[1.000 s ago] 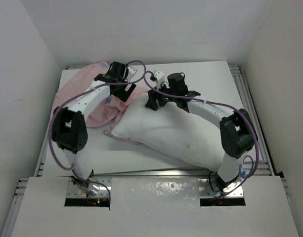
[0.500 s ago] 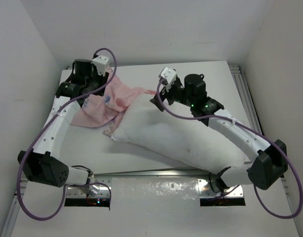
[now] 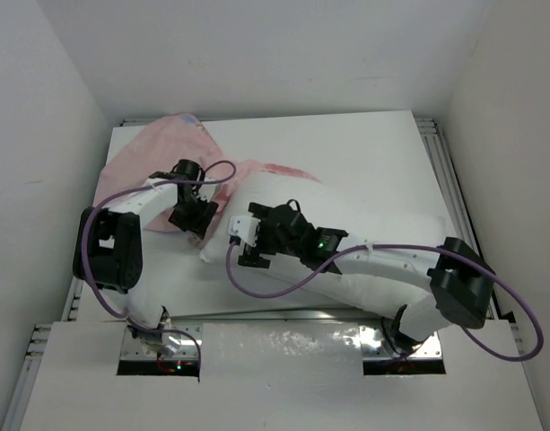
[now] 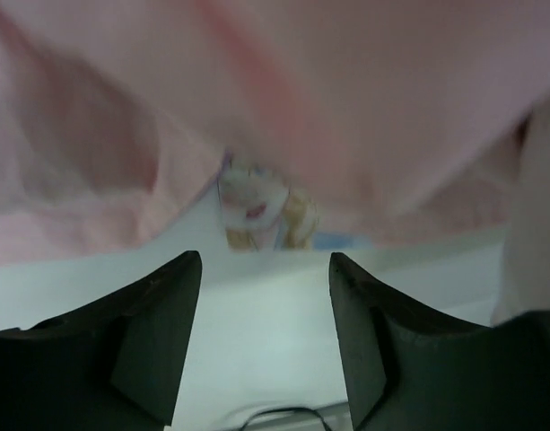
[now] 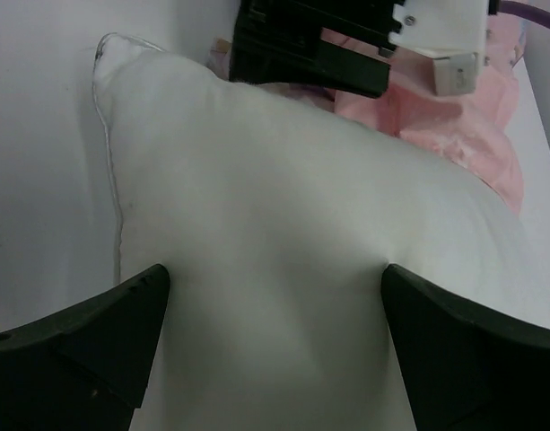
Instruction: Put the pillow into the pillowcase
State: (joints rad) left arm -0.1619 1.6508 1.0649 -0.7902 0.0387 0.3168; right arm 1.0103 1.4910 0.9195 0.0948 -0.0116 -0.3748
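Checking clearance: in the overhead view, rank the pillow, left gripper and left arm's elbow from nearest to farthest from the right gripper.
1. pillow, directly under the right gripper.
2. left gripper, just left, by the pillowcase.
3. left arm's elbow, farther left.

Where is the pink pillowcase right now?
In the top view, the pillowcase lies crumpled at the far left of the table, its edge against the left end of the pillow, with the left gripper beside it.

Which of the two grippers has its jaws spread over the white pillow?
The right gripper: its wide-open jaws straddle the pillow. The left gripper faces the pink pillowcase instead.
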